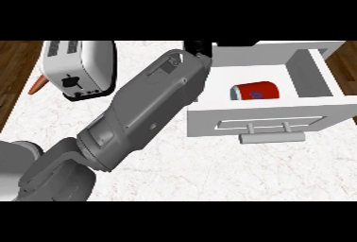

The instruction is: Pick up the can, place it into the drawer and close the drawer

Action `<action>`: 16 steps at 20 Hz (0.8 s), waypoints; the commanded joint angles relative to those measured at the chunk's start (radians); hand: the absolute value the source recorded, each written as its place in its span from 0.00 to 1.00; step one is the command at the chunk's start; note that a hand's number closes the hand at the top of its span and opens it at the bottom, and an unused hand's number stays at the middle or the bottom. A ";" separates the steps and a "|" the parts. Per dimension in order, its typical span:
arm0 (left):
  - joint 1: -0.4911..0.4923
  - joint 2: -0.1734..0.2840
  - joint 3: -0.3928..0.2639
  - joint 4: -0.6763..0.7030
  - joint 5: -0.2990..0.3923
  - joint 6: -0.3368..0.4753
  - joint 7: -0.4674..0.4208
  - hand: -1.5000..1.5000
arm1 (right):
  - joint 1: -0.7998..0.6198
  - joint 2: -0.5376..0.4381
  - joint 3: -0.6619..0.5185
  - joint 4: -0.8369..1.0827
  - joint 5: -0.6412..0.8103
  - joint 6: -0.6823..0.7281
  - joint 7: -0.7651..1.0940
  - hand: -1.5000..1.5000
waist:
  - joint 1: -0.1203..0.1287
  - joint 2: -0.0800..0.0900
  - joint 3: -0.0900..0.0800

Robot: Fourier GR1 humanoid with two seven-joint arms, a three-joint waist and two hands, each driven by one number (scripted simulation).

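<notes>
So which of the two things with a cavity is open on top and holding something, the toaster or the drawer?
The white drawer, pulled out at the right: a red can lies inside it on its side. The toaster's slots hold nothing visible.

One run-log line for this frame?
can: lying in drawer | drawer: open | left hand: at drawer's back-left corner, mostly hidden | right hand: out of view

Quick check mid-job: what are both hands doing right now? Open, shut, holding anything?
Left hand: mostly hidden behind its forearm at the drawer's left wall; state cannot be told.
Right hand: not in view.
The can lies in the open drawer, held by neither.
</notes>
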 commanded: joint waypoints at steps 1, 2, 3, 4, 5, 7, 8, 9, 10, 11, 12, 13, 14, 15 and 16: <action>0.009 0.000 -0.007 -0.034 0.023 0.014 0.005 0.00 | -0.079 0.006 0.119 0.053 0.241 -0.027 -0.041 0.00 | 0.025 -0.002 0.000; 0.005 0.000 -0.013 -0.042 0.023 0.002 0.002 0.00 | -0.135 0.010 0.194 0.028 0.297 -0.052 0.025 0.00 | 0.036 0.001 -0.001; 0.021 0.000 0.029 -0.002 0.007 -0.041 -0.022 0.00 | -0.125 -0.008 0.168 0.094 0.328 -0.050 -0.047 0.00 | 0.044 -0.004 -0.001; 0.004 0.000 0.005 -0.036 0.031 -0.002 0.014 0.00 | -0.148 0.020 0.244 0.123 0.420 -0.078 -0.051 0.00 | 0.041 -0.001 0.000; -0.031 0.000 0.041 0.038 0.013 -0.038 0.016 0.00 | -0.165 0.005 0.248 0.104 0.438 -0.090 -0.034 0.00 | 0.035 -0.002 -0.001; 0.001 0.000 0.011 -0.001 0.009 -0.003 0.009 0.00 | -0.214 -0.017 0.297 0.175 0.524 -0.112 -0.070 0.00 | 0.037 -0.005 -0.001; -0.004 0.000 0.022 -0.005 0.009 -0.004 0.012 0.00 | -0.247 -0.013 0.309 0.237 0.566 -0.149 -0.091 0.00 | 0.043 -0.006 0.000; -0.012 0.000 0.018 -0.008 0.012 -0.005 0.039 0.00 | -0.292 -0.010 0.352 0.245 0.627 -0.174 -0.057 0.00 | 0.048 -0.007 -0.001; 0.035 0.000 0.018 -0.030 0.003 0.003 0.031 0.00 | -0.276 0.007 0.352 0.320 0.654 -0.218 -0.120 0.00 | 0.059 -0.011 -0.001; 0.050 0.018 0.007 -0.060 -0.020 -0.007 0.049 0.00 | -0.304 0.011 0.381 0.287 0.677 -0.218 -0.060 0.00 | 0.064 -0.018 -0.002; 0.002 0.036 0.025 -0.020 -0.015 -0.019 0.069 0.00 | -0.363 0.019 0.428 0.343 0.730 -0.240 -0.048 0.00 | 0.063 -0.012 -0.001; 0.025 0.012 0.009 -0.035 -0.033 0.005 0.057 0.00 | -0.362 -0.011 0.409 0.414 0.752 -0.262 -0.114 0.00 | 0.063 -0.013 -0.001; 0.035 0.027 0.012 -0.063 -0.033 0.011 0.087 0.00 | -0.373 -0.049 0.379 0.443 0.730 -0.239 -0.128 0.00 | 0.062 -0.017 -0.001; 0.054 0.044 0.021 -0.069 -0.035 0.002 0.068 0.00 | -0.382 -0.008 0.478 0.424 0.821 -0.266 -0.087 0.00 | 0.066 -0.017 -0.002; 0.006 0.001 0.027 -0.030 -0.037 0.025 0.067 0.00 | -0.445 0.002 0.489 0.535 0.864 -0.318 -0.104 0.00 | 0.062 -0.009 -0.001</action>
